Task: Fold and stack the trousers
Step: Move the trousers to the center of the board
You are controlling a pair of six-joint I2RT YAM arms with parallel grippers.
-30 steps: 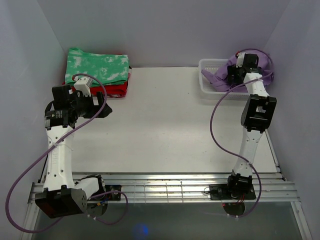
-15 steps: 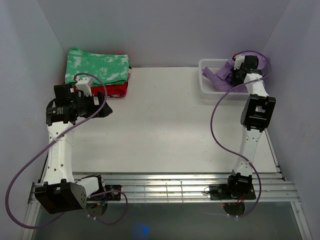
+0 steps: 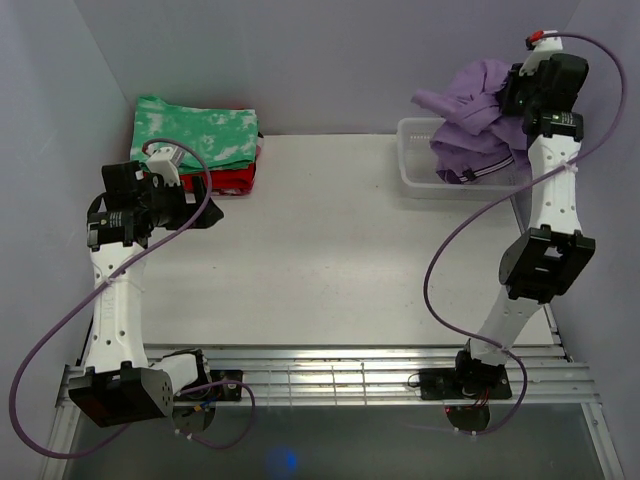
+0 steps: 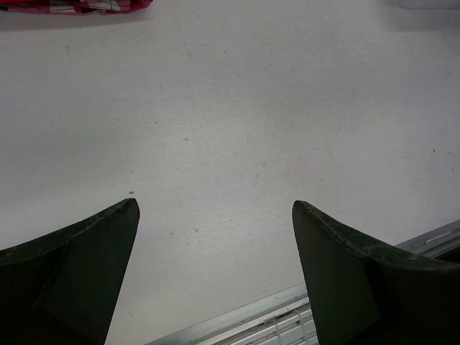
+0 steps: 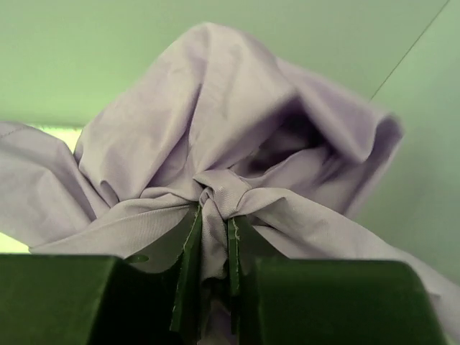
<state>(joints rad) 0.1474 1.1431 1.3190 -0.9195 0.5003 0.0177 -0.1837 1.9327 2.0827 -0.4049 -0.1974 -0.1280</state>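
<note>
My right gripper [image 5: 213, 223] pinched the bunched lavender trousers [image 3: 470, 130] above the far-right basket [image 3: 405, 150]; my left gripper [image 4: 215, 208] hung spread over the worktop [image 3: 350, 230]. Folding and stacking were unstarted.

- no text, label, brand, number or sign legible in any of the three views.
</note>
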